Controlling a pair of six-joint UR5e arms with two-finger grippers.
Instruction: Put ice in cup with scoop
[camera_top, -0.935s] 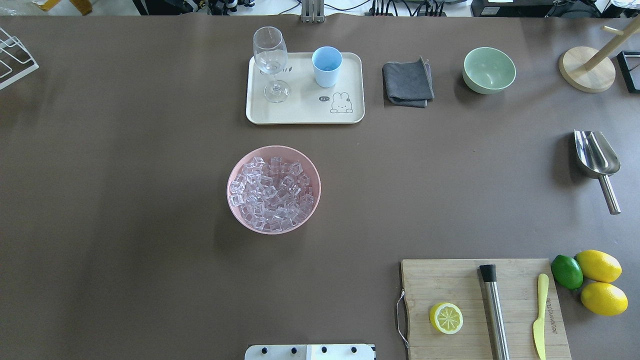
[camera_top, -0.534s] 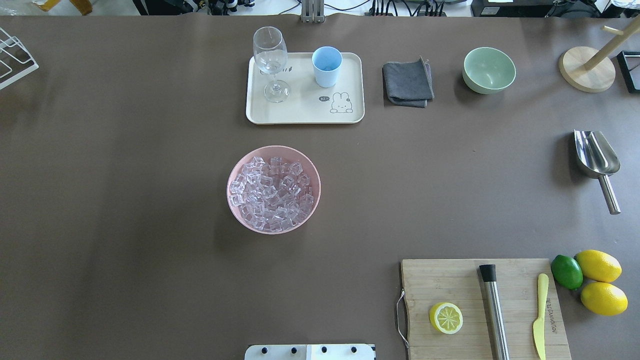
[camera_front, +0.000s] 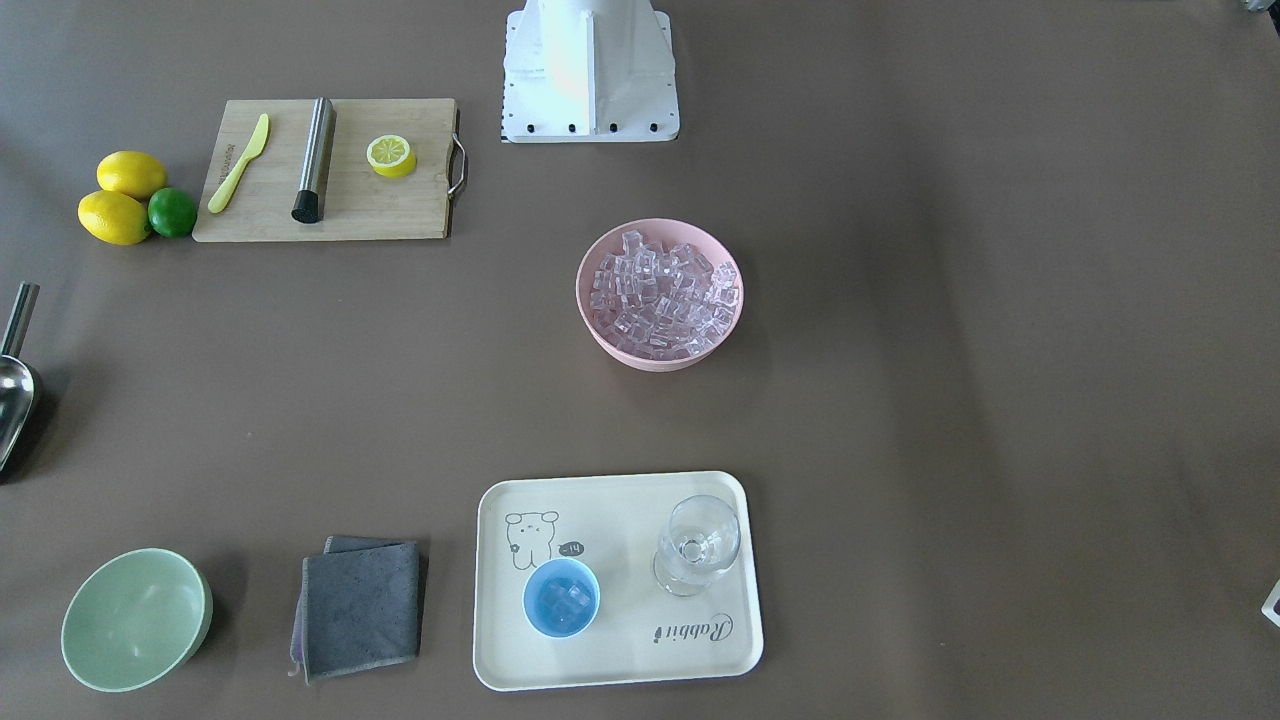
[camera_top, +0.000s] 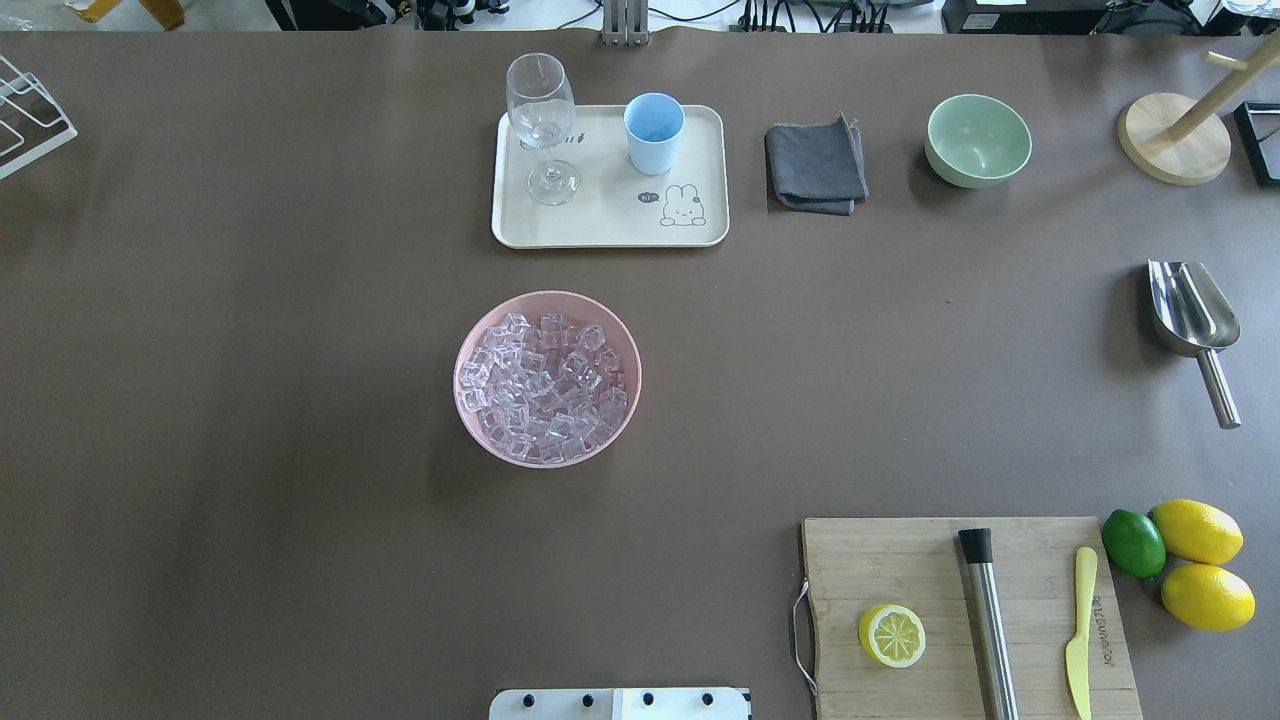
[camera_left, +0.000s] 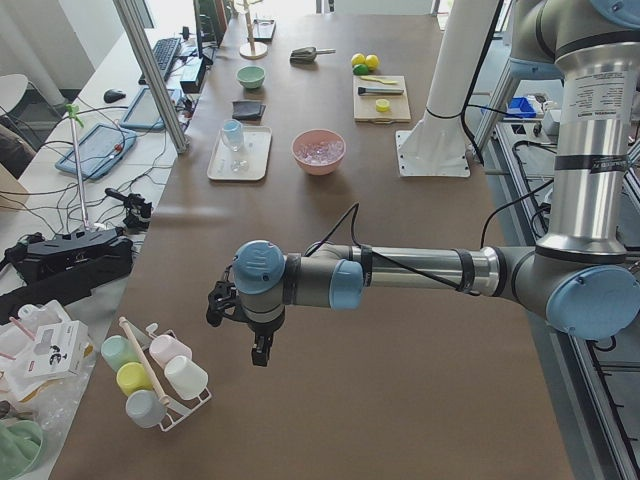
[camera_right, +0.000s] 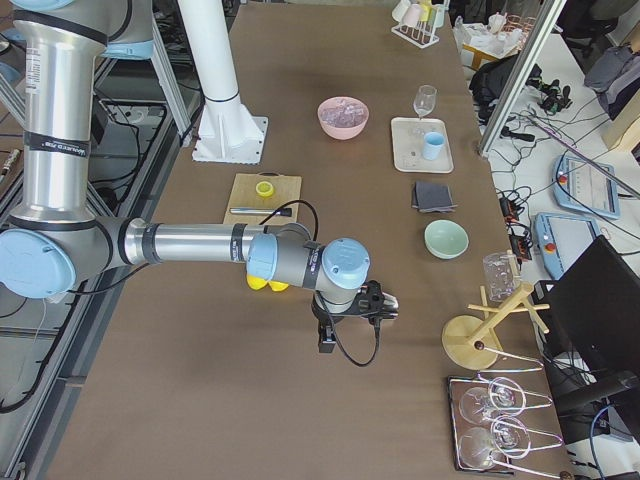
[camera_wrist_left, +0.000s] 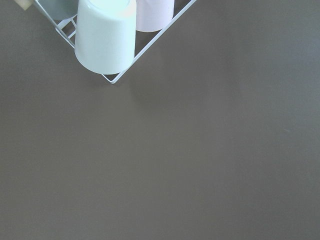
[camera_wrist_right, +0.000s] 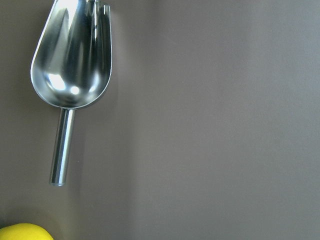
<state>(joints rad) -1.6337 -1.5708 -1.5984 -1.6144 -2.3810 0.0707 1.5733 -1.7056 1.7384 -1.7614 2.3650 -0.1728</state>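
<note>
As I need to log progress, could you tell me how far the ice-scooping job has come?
Done, seemingly: the small light-blue cup on the cream tray already holds a few clear ice cubes. In hand: nothing; the shiny steel scoop lies empty and unheld on the table. Left: perhaps more scoops from the full pink bowl, if wanted.

Scoop (camera_top: 1192, 318) has bare table all round it; nearest clutter is the lime (camera_top: 1134, 543) and lemons (camera_top: 1197, 531) at its 6 o'clock, well apart. Cup (camera_top: 654, 132) is tighter: wine glass (camera_top: 541, 120) stands near at its 9, cloth (camera_top: 815, 163) lies flat at 3. Pink bowl (camera_top: 547, 297) is open on top, with bare table around it.
</note>
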